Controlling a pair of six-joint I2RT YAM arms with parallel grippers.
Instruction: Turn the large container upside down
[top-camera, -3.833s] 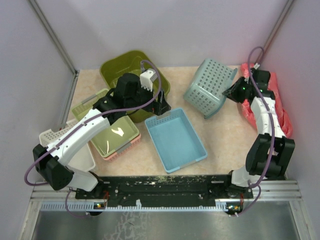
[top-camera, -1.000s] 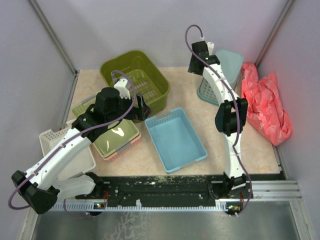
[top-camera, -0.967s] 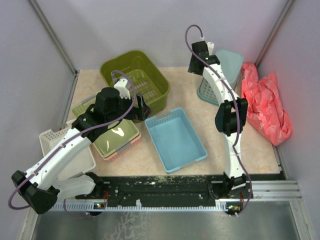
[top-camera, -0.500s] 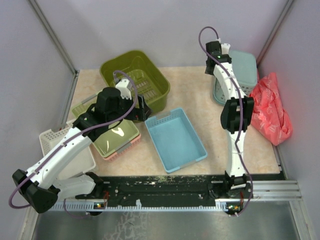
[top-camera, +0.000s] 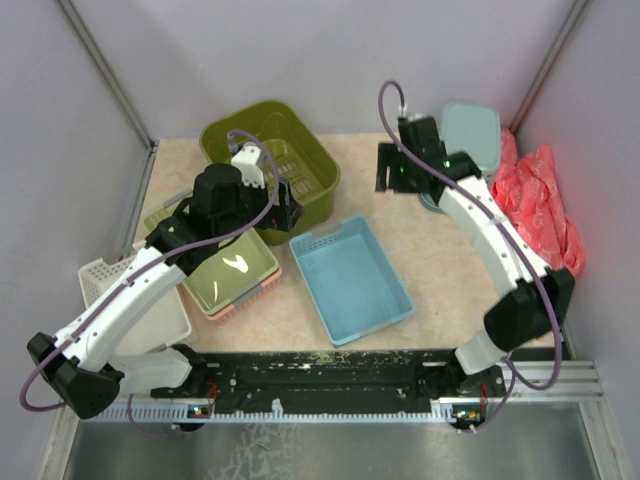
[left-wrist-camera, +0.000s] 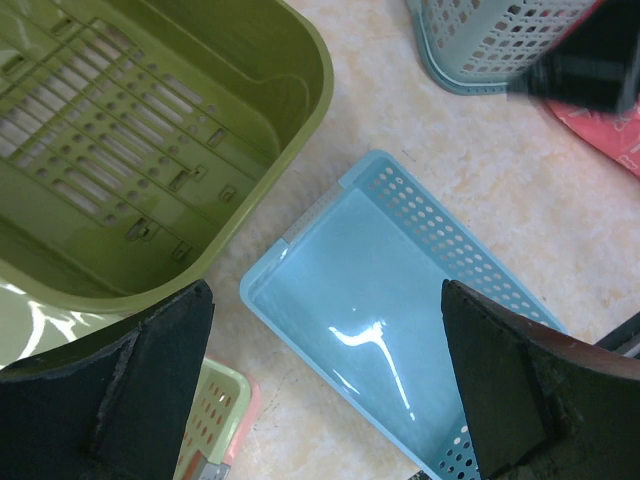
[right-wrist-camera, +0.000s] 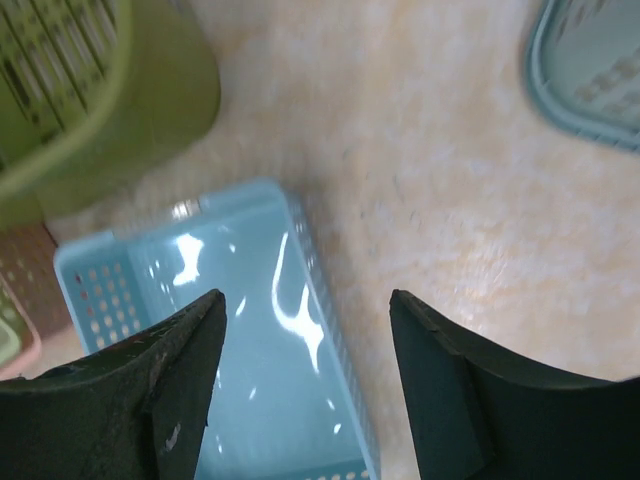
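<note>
1. The large container (top-camera: 268, 150) stands upright at the back left of the counter (top-camera: 390, 220). Its mouth faces up and its slotted bottom is in plain sight.
2. The left claw (top-camera: 286, 211) hangs at the container's near right corner, over the gap between the tub and the light-blue tray (top-camera: 350, 280).
3. In the left wrist view, the left claw (left-wrist-camera: 325, 295) is spread wide with nothing between its fingers (left-wrist-camera: 150, 400). The container's (left-wrist-camera: 150, 150) rounded rim runs just past the left finger. I cannot tell if they touch.
4. The right claw (top-camera: 386, 170) is stretched over the middle back of the counter. It sits between the container and the teal mesh basket (top-camera: 470, 130) and is apart from both.
5. In the right wrist view, the right claw (right-wrist-camera: 305, 300) is also released and holds nothing. Below it lie bare counter and the far end of the light-blue tray (right-wrist-camera: 250, 350). The container (right-wrist-camera: 90, 90) shows at the upper left of that view and the basket (right-wrist-camera: 590, 70) at the upper right.
6. A pale-green tray (top-camera: 225, 270) rests on a pink one (top-camera: 243, 303) to the left of the blue tray, near the container.
7. A white basket (top-camera: 105, 280) sits at the left edge of the counter, partly under the left arm.
8. A red bag (top-camera: 540, 205) lies along the right wall beside the teal basket.
</note>
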